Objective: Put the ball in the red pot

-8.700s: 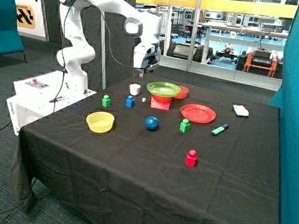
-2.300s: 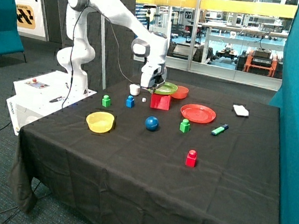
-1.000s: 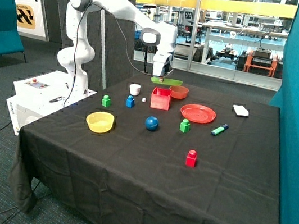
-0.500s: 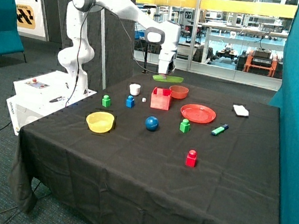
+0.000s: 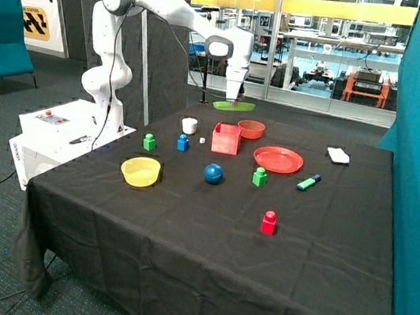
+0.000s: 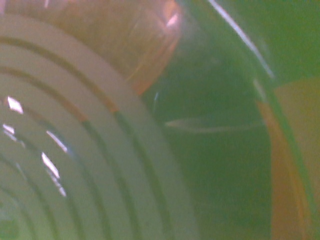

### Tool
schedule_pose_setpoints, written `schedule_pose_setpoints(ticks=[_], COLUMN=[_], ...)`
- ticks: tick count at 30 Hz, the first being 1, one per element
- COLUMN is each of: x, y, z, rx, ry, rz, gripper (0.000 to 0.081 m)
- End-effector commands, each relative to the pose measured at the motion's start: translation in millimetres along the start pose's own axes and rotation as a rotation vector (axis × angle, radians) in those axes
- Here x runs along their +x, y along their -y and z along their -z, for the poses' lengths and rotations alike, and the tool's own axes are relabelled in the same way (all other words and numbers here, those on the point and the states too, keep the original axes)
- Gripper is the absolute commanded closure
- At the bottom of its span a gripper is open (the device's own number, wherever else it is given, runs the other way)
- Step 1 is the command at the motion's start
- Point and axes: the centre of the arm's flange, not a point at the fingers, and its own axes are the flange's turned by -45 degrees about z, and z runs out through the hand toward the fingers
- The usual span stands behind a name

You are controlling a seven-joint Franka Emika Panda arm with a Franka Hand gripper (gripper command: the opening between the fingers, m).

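The ball [image 5: 213,173] is a dark blue sphere resting on the black cloth near the table's middle. The red pot [image 5: 226,138] is a red square box standing behind it, with its top uncovered. My gripper [image 5: 232,102] hangs in the air above and just behind the pot. It is shut on the rim of a green plate [image 5: 230,106] and holds it clear of the pot. The green plate [image 6: 220,150] fills the wrist view, so the ball does not show there, and the pot shows only in part, through the plate.
A shallow red bowl [image 5: 250,129] and a flat red plate [image 5: 277,159] lie beside the pot. A yellow bowl [image 5: 141,170], a white cup [image 5: 189,125], a blue block [image 5: 183,143], green blocks [image 5: 260,177], a red block [image 5: 268,222] and a marker [image 5: 308,182] are spread over the cloth.
The gripper came down to the green plate lying on the red pot, took hold of it and lifted it. The plate has kept rising; the pot now stands open.
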Motion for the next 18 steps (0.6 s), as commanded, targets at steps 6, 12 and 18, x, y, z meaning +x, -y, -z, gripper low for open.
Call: schedule_pose_setpoints(ticks=[6,12,18], x=[-13.3,-17.6,-23.3], y=[32.6,39.8,43.7], z=[2.2,1.7,1.1], rx=[0.0023,0.0022,0.0021], ry=[-0.0107,-0.0107,-0.0107], rz=[0.086,0.112,0.133], gripper=[0.0808,0.0808,0.0808])
